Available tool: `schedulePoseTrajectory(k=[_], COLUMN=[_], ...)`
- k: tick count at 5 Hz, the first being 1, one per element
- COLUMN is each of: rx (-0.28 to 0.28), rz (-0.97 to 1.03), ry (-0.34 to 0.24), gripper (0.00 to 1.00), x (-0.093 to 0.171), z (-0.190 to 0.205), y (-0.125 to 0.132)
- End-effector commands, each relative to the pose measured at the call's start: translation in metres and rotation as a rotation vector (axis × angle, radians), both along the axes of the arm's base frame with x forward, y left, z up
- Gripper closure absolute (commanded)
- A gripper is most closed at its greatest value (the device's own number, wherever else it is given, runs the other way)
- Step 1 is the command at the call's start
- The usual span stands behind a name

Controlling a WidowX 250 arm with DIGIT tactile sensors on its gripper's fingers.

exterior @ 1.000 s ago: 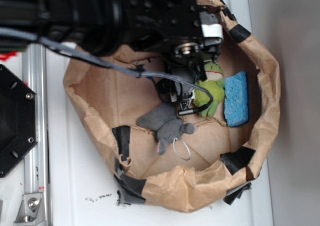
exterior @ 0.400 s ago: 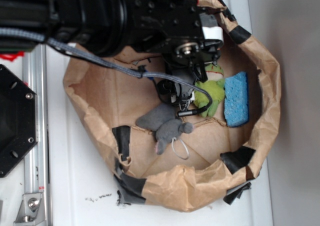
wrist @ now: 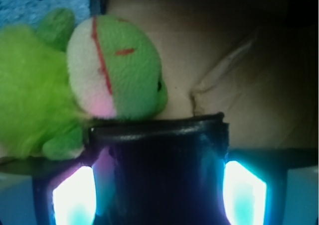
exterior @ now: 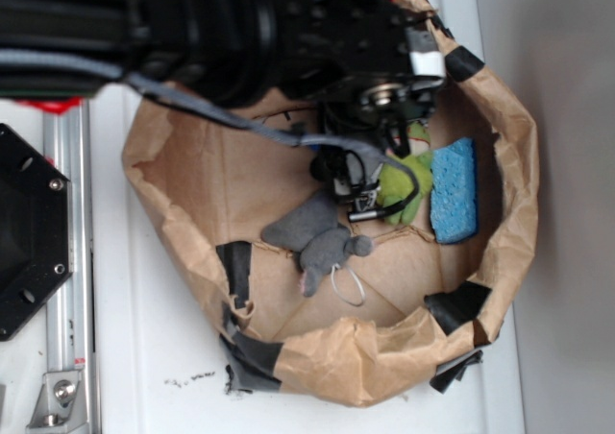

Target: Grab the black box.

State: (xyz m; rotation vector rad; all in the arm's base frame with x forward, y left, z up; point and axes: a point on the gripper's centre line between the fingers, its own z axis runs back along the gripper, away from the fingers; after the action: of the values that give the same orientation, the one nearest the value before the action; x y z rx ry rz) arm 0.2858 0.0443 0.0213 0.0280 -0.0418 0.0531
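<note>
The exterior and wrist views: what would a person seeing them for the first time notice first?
In the exterior view, the large black robot arm covers the top of a crumpled brown paper basin patched with black tape. Inside it lie a grey plush mouse, a fuzzy green frog plush and a blue sponge. In the wrist view, the frog's face fills the upper left, and a glossy black box sits between the glowing fingers.
</note>
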Motion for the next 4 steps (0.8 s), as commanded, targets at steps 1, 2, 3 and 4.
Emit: schedulePoseTrajectory(k=[1, 2, 3, 4], rx=[0.002, -0.01, -0.014, -0.023], rz=[0.019, 0.003, 0.008, -0.014], ry=[0.019, -0.021, -0.104, -0.166], gripper=[1.0, 1.0, 1.0, 1.0], x=[-0.009, -0.018, -0.035, -0.049], z=[0.006, 0.037, 0.086, 0.13], y=[0.002, -0.002, -0.003, -0.002])
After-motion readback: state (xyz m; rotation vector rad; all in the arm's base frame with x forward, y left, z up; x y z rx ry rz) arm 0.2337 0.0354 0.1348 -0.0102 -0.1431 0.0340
